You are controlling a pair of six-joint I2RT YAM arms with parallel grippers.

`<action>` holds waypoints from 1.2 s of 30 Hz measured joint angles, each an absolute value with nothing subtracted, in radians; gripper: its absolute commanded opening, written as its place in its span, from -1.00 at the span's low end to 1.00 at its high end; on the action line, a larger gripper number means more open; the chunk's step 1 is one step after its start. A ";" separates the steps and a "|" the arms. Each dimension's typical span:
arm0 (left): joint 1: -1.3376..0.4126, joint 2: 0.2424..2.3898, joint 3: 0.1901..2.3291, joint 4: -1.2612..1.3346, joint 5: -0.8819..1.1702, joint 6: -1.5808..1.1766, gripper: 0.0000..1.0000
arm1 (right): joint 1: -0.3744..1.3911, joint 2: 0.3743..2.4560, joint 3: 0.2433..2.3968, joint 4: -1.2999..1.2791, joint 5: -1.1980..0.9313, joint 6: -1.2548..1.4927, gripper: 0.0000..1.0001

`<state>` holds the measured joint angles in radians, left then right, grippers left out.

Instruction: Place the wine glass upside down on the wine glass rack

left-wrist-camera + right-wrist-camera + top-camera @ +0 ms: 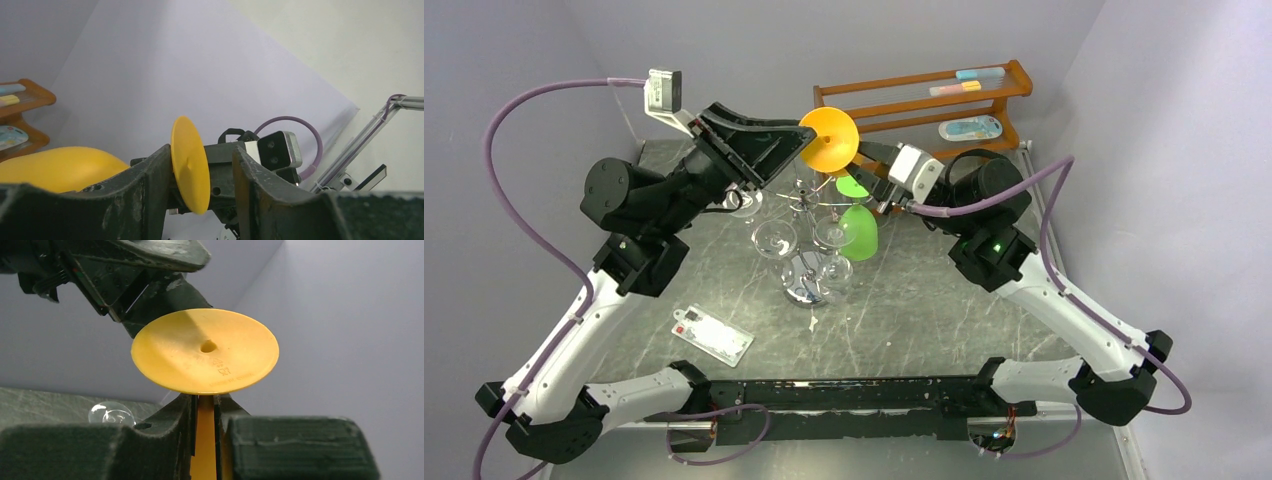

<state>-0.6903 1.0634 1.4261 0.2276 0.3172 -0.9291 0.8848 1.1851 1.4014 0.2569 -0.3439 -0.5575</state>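
Yellow plastic wine glass (pixel 828 138) is up in the air, roughly on its side, above the back of the chrome wire wine glass rack (pixel 805 288). Right pincer (pixel 205 405) is clamped tight on the stem just behind the foot disc, so the long axis runs near level thru its fingers, bowl end toward the back. Glass is not inverted yet, looks like.

Left pincer (pixel 199 160) comes in from the opp. side w/ fingers apart, straddling the foot edge-on. One finger (pixel 155 175) sits right at the disc, the other stands off w/ a gap, so no squeeze on it yet. Both arms meet at the glass, but only the right one carries it.

Key relation: rack sits below and a bit nearer the arm bases than the glass. Green glass (pixel 859 230) and clear glasses (pixel 774 238) already hang there, so free arms are few. My read is a handover or steadying step, then lower the stem into a spiral arm. Risk: clipping the hung glasses on the way down.
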 measured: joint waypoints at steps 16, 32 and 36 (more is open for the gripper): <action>-0.692 1.077 1.485 0.027 0.315 -0.863 -0.90 | 0.885 1.206 1.403 0.253 -0.368 -0.581 -0.36; -0.696 0.932 1.486 -0.015 -0.128 -0.556 -0.90 | 0.886 1.054 1.245 0.360 -0.284 -0.453 0.11; -0.696 0.974 1.494 -0.087 -0.221 -0.484 -0.90 | 0.886 1.011 1.179 0.390 -0.280 -0.411 0.12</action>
<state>-0.6964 0.9745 1.4944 -0.0868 -0.2211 -0.4843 0.8856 1.0107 1.1793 0.3897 -0.2802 -0.4107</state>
